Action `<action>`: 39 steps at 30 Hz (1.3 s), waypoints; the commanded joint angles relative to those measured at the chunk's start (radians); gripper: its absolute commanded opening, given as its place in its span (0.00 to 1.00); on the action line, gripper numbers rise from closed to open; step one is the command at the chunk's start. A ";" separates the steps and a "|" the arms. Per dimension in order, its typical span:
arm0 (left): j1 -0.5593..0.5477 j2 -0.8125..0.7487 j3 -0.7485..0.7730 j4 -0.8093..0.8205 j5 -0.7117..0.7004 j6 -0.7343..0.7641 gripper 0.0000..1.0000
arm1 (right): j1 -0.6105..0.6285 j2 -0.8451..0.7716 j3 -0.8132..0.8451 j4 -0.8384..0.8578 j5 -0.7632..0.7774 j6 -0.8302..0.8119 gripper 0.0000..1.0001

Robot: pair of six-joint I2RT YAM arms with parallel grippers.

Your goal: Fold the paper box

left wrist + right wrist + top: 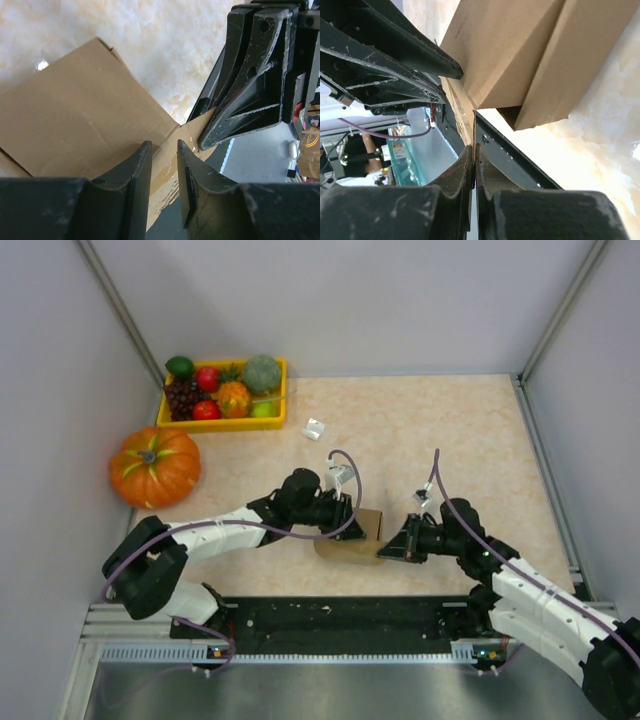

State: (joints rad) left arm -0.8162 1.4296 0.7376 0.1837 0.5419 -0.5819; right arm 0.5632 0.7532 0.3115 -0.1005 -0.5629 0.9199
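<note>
A small box [368, 525] lies right of the pumpkin [155, 466], between two black grippers. The right gripper [473, 149] is pinched tight on a thin flap edge. The left gripper [164, 146] has narrow jaws astride a flap, grip unclear. Folding well likely means anchoring one side and bending slowly along the crease. The box is matte brown kraft card, flat-panelled and sharp-edged.

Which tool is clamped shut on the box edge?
The right tool, its fingers pressed together on a thin edge of the paper box; the left tool shows a gap between its fingers.
</note>
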 commanded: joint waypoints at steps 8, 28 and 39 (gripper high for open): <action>-0.064 -0.012 -0.106 0.080 -0.066 -0.035 0.31 | 0.010 -0.023 -0.039 -0.103 -0.043 -0.010 0.27; -0.075 -0.156 -0.017 -0.130 -0.241 0.059 0.52 | 0.009 0.258 0.058 0.022 0.311 -0.291 0.47; 0.109 -0.244 -0.147 -0.170 -0.299 0.033 0.67 | 0.287 0.133 0.357 -0.326 0.681 -0.496 0.75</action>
State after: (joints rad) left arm -0.7383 1.1507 0.6212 0.0486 0.2600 -0.5476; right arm 0.6434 0.9463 0.4751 -0.2913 -0.1486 0.5758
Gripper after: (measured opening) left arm 0.705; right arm 0.683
